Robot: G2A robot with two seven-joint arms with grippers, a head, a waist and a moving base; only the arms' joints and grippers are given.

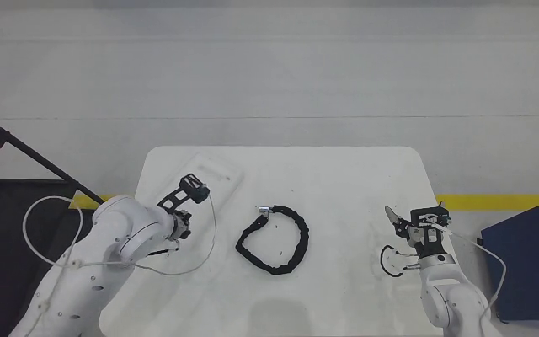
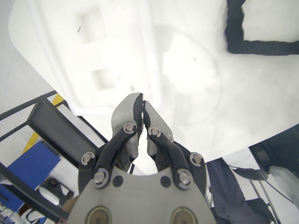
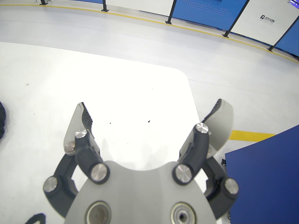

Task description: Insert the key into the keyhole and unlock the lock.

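Where the top camera looks down, the black chain lock (image 1: 301,236) lies in a closed loop at the middle of the white table (image 1: 354,185), with its silver lock end (image 1: 264,207) on the far left side of the loop. My left gripper (image 1: 195,189) hangs over the near edge of a white foam tray (image 1: 221,168) by the table's far left corner, left of the lock and not touching it. My right gripper (image 1: 413,221) sits near the table's right edge, well apart from the lock.

On my left wrist camera, the left gripper (image 2: 142,101) has its ribbed pads (image 2: 136,108) pressed together on a thin flat metal piece, the key (image 2: 142,117), held edge-on. The foam tray (image 2: 70,54) with its square recesses is just beyond the tips, and the chain lock (image 2: 257,47) lies off to one side.

On my right wrist camera, the right gripper (image 3: 149,103) is spread wide and holds nothing, above the bare table (image 3: 116,82). A bit of the chain lock (image 3: 2,120) shows at the frame's edge.
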